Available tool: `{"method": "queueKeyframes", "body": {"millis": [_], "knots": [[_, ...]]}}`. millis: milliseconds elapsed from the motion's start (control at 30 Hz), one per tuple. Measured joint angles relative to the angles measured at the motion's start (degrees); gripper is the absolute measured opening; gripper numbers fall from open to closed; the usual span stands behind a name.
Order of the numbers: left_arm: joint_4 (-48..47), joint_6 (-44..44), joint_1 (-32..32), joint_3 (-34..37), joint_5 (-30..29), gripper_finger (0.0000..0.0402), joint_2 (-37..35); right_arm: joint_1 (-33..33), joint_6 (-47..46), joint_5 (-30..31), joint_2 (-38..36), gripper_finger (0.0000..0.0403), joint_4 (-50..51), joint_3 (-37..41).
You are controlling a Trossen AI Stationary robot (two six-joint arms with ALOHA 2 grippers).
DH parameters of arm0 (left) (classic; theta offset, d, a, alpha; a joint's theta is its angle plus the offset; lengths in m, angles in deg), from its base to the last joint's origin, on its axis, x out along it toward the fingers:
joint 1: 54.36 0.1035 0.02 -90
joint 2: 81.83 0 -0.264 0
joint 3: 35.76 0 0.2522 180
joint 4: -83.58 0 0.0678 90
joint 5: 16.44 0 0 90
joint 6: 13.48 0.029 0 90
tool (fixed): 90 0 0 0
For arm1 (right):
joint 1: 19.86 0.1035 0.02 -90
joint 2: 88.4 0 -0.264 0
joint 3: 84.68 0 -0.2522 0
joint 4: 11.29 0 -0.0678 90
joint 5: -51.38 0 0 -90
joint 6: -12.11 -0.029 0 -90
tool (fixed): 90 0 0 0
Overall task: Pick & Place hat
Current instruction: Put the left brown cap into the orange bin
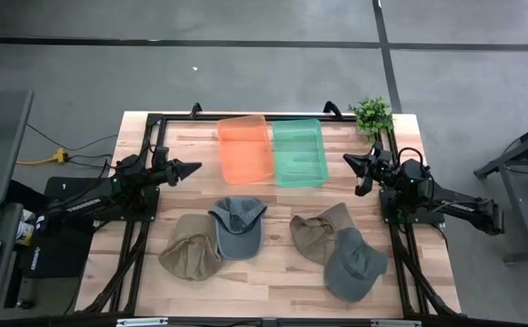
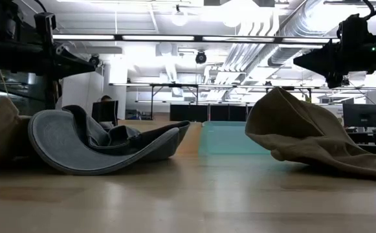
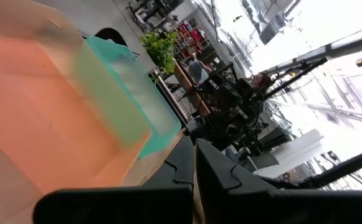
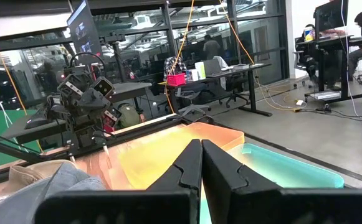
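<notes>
Several hats lie on the wooden table's near half: a tan hat (image 1: 191,247) and a grey-blue cap (image 1: 238,225) at the left, a second tan hat (image 1: 321,234) and a grey hat (image 1: 353,263) at the right. The cap overlaps the left tan hat's edge, and the grey hat rests partly on the right tan hat. My left gripper (image 1: 191,169) hovers shut at the left, level, pointing toward the orange bin (image 1: 246,148). My right gripper (image 1: 350,162) hovers shut at the right, beside the green bin (image 1: 298,152). Neither touches anything.
The orange and green bins stand side by side at the table's far middle. A small potted plant (image 1: 371,113) sits at the far right corner. Black frame rails (image 1: 145,218) run along the table's left and right sides. Bare wood lies along the near edge.
</notes>
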Motion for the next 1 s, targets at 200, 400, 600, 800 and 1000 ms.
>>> {"method": "queueKeyframes", "body": {"millis": [200,400,600,800,1000], "knots": [[0.5,-4.3,0.0,-0.6,-0.9,0.0001,0.0,0.0,0.0,0.0,0.0,0.0005,0.0,0.0],[1.5,-10.9,0.0,-0.8,-2.9,0.0001,0.0,0.0,0.0,0.0,0.0,0.0005,0.0,0.0],[1.5,-12.6,0.0,-0.9,-3.8,0.0001,0.0,0.0,0.0,0.0,0.0,0.0005,0.0,0.0],[2.5,-11.9,0.0,-1.0,-6.4,0.0001,0.0,0.0,0.0,0.0,0.0,0.0005,0.0,0.0],[2.6,-10.0,0.0,-1.3,-1.1,0.0001,0.0,0.0,0.0,0.0,0.0,0.0005,0.0,0.0]]}}
